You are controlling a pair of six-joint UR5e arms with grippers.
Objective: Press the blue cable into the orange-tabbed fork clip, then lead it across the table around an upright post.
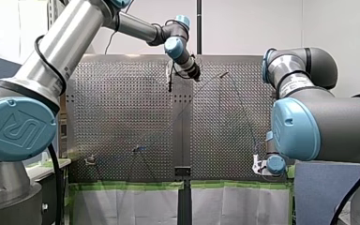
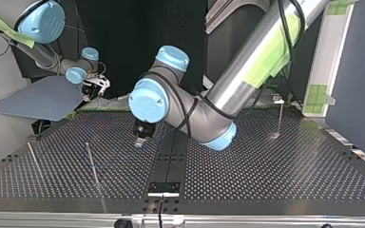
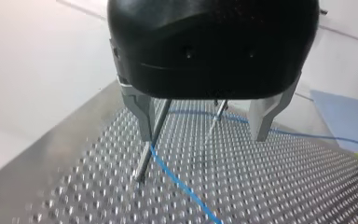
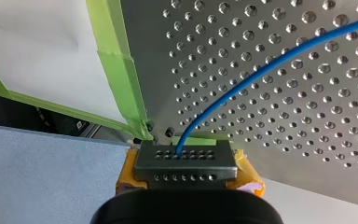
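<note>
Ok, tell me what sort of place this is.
Probably a robotics lab: my left arm and my right arm reach over a perforated metal table carrying an upright post and a blue cable, edged with green tape.

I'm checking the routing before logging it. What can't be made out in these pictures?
Orange-tabbed fork clip: unidentifiable; the front view's small fixtures are too small.
Blue cable where it meets the post: left wrist view, partly covered by my left claw.
My right claw: front view, mostly hidden by its own arm.
</note>
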